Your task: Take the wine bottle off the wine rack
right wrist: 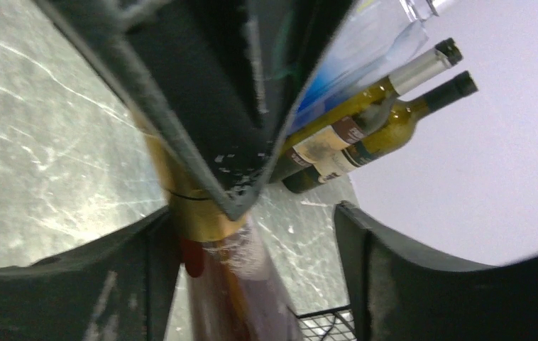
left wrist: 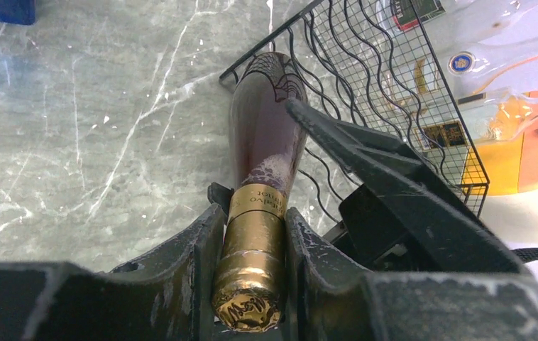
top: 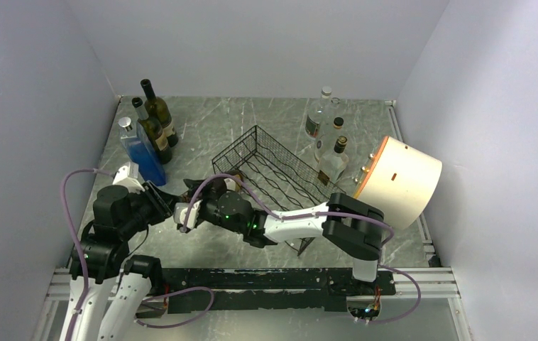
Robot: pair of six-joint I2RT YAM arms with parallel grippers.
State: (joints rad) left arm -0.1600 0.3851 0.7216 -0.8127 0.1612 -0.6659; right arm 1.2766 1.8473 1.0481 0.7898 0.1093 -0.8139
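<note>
Left gripper (left wrist: 252, 238) clamped on the gold-foil neck of the wine bottle (left wrist: 265, 142), bottle's base at the left corner of the wine rack (left wrist: 394, 78), right gripper (right wrist: 252, 234) fingers apart around the bottle, one finger (right wrist: 138, 277) against it, the other clear.

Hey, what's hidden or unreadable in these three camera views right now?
- Top view: the wine bottle is mostly hidden under the left tool and right tool; the right arm covers part of the wine rack's near-left side.
- Left wrist view: the bottle's label is too small to read.
- Right wrist view: blurred; the bottom edge cuts off the bottle's body.
</note>
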